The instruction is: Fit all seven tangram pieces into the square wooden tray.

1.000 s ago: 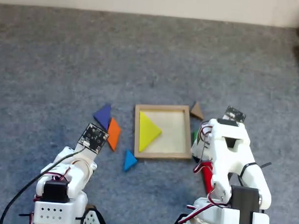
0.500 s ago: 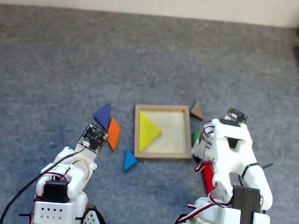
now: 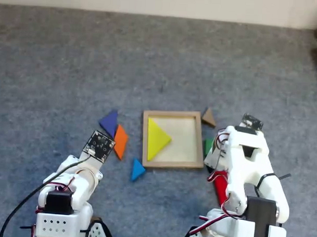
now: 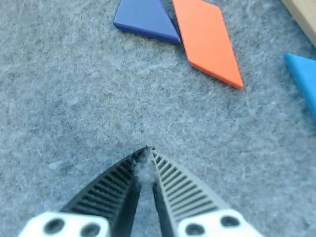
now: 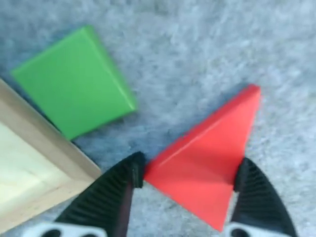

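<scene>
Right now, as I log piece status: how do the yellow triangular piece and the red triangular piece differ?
The yellow triangular piece lies inside the square wooden tray, along its left wall; the red triangular piece is held outside it. The right tool grips the red one; no tool is near the yellow one. Both are triangles, but only the yellow one lies flat.

The right gripper (image 5: 190,169) holds the red triangle (image 5: 202,155) near a green square (image 5: 74,81).
</scene>
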Controlling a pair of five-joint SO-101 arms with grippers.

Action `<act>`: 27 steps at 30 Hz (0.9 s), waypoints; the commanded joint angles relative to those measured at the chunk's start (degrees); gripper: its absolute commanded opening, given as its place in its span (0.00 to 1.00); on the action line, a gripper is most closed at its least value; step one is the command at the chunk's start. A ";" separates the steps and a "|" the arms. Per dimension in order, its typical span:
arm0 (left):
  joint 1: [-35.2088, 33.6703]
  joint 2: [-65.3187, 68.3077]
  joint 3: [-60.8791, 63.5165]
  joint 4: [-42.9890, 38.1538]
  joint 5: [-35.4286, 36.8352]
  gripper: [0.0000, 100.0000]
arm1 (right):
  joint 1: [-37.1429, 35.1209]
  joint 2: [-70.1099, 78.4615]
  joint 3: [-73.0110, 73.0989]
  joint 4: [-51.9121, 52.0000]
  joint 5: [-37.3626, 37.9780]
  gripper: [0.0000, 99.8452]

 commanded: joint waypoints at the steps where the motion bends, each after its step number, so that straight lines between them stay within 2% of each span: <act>1: -0.40 -1.27 1.27 0.18 -0.44 0.01 | 1.19 0.40 0.40 1.36 3.96 0.14; 11: -0.40 -1.27 1.27 0.18 -0.44 0.01 | 1.01 -0.40 -0.57 1.54 5.63 0.12; 17: -0.40 -1.27 1.27 0.18 -0.44 0.01 | 0.84 -9.36 -4.09 7.25 5.71 0.12; 22: -0.40 -1.27 1.27 0.18 -0.44 0.01 | 0.66 -16.57 -5.67 7.96 5.71 0.12; 24: -0.40 -1.27 1.27 0.18 -0.44 0.01 | -0.75 -18.42 -6.55 7.96 5.89 0.12; 27: -0.40 -1.27 1.27 0.18 -0.44 0.01 | -3.82 -20.09 -6.99 7.69 10.20 0.12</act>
